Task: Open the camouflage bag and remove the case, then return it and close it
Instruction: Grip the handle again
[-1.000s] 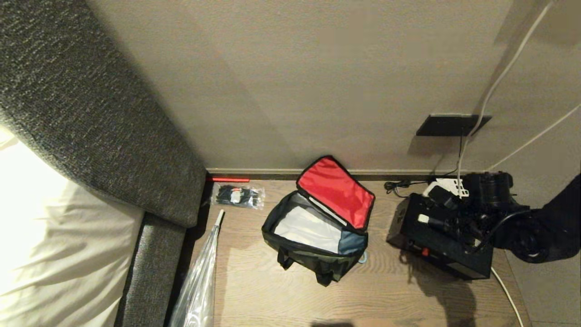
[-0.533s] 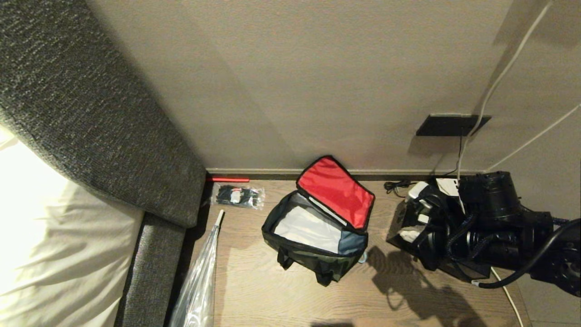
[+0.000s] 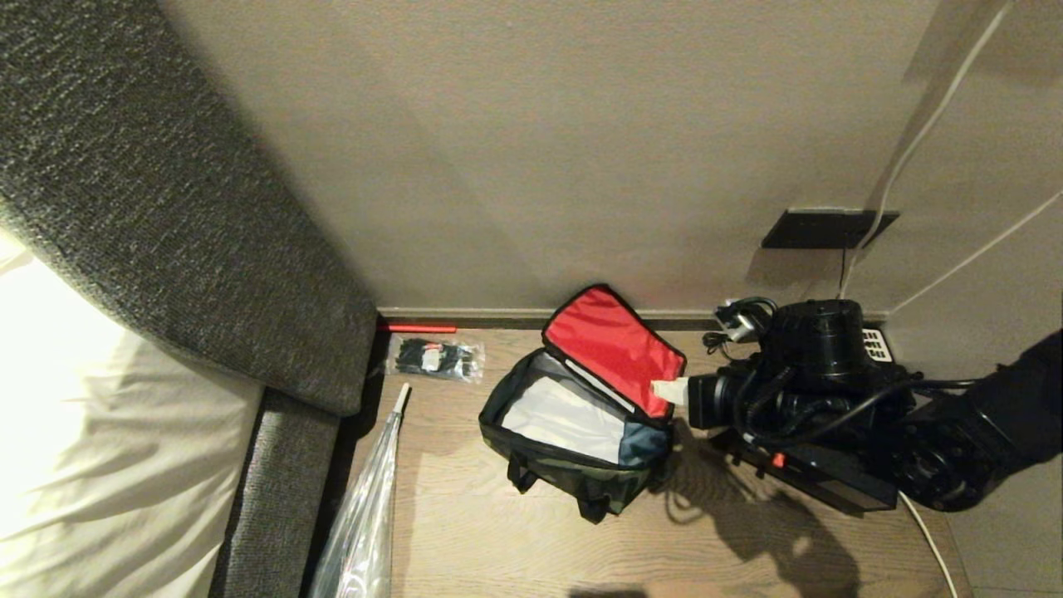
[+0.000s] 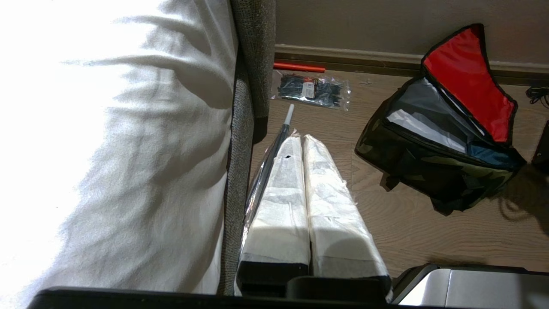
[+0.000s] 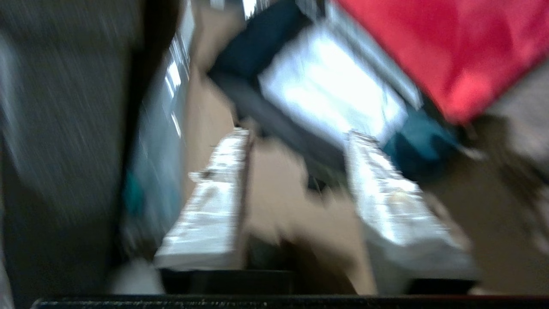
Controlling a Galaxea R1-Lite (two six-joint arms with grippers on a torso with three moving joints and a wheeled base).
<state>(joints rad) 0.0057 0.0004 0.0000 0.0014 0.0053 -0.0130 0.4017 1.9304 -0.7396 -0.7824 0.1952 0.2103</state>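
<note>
The camouflage bag sits on the wooden floor near the wall, lid thrown back so its red lining faces up, a white thing and a blue thing inside. A black box lies on the floor just right of the bag, a small red catch showing on its near edge, most of its top hidden under the right arm.

The right gripper hangs above the box's left end and points left, toward the bag; one white fingertip reaches the lower right corner of the red lid, though I cannot tell if it touches. In the right wrist view its two white fingers stand apart with bare floor and the bag's rim between them, holding nothing. The left gripper is parked well left of the bag, beside the bed, its fingers pressed together and empty.

The turning relation: the box lies beneath and right of the right gripper, its long axis running from far left to near right, roughly in line with the bag's opening. The right arm is far nearer. Judging by this, the gripper has to travel on left and slightly nearward to the bag
</note>
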